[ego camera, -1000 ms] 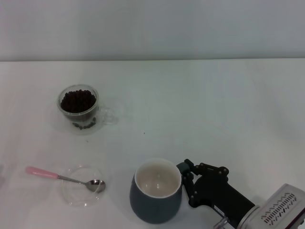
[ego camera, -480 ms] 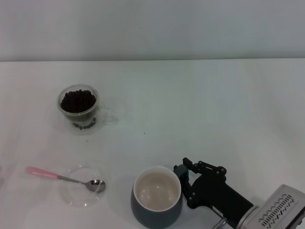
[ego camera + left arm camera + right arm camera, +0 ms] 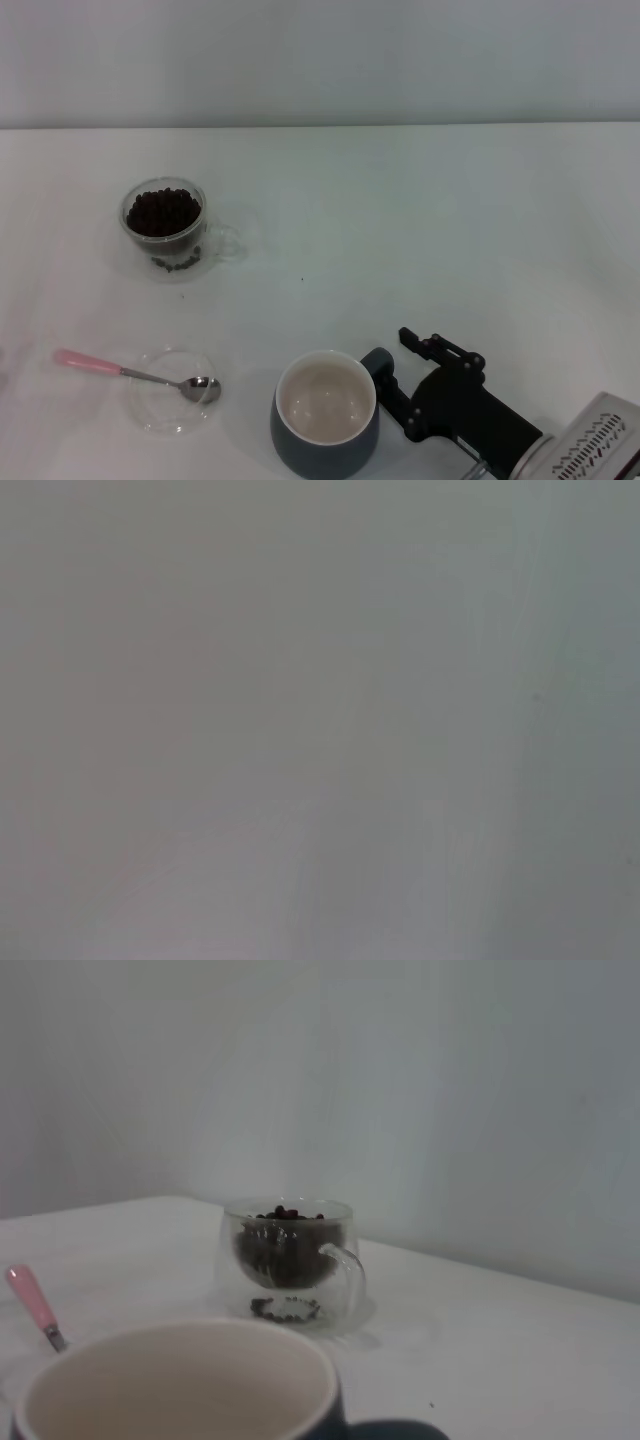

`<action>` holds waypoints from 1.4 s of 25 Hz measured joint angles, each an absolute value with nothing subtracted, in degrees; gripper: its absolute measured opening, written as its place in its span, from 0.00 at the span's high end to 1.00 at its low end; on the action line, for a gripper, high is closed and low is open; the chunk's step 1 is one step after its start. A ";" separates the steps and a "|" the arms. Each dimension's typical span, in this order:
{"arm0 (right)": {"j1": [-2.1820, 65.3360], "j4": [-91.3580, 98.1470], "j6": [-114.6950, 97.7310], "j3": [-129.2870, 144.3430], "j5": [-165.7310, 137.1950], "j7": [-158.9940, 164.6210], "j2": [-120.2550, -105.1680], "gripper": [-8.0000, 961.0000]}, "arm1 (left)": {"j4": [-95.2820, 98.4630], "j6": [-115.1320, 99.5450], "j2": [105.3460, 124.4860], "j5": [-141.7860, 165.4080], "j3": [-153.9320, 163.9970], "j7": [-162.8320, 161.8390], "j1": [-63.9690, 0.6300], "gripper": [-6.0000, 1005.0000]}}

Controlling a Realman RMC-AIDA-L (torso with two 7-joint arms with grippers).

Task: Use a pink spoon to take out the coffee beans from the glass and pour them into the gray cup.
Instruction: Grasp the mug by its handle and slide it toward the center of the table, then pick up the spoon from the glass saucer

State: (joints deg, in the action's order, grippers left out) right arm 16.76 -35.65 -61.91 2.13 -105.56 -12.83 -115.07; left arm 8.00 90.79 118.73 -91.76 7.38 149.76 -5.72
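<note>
Since the earlier frames the gray cup (image 3: 325,412) has come down from a lifted, tilted pose to stand upright on the tabletop (image 3: 450,220), and the right gripper (image 3: 392,383) has shifted slightly outward; its fingers now look spread beside the cup's loop handle, not pinching it, though the contact is hard to read; cup interior cream and empty. Well beyond the gripper on its far side lies the pink spoon (image 3: 135,374), bowl resting on a clear saucer (image 3: 172,403), handle out over the tabletop; farther away still stands the glass (image 3: 168,228), full of coffee beans (image 3: 163,211). Left gripper not in view. Judgement: spoon light, stiff, slim, metal neck slippery; take it by the pink handle; glass fragile, easily tipped.
</note>
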 joint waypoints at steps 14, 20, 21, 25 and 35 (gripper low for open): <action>15.18 -25.34 -73.67 12.05 -105.56 6.31 -114.76 0.26 | 8.00 90.59 118.68 -91.75 7.38 149.76 -6.58 0.14; 13.36 -18.73 -77.07 16.68 -105.56 18.11 -114.80 0.26 | 7.99 90.60 118.81 -91.81 7.38 149.76 -7.42 0.14; 12.76 -17.92 -77.88 16.84 -105.55 19.06 -114.80 0.26 | 7.97 90.62 118.83 -91.87 7.33 149.75 -7.44 0.14; 8.80 -12.38 -82.04 16.52 -104.97 23.46 -114.79 0.26 | 6.92 90.76 118.91 -93.07 6.81 149.29 -7.09 0.14; 5.59 -4.60 -86.92 14.45 -89.85 26.78 -114.95 0.26 | 9.29 86.46 117.66 -94.64 7.15 117.35 -3.25 0.14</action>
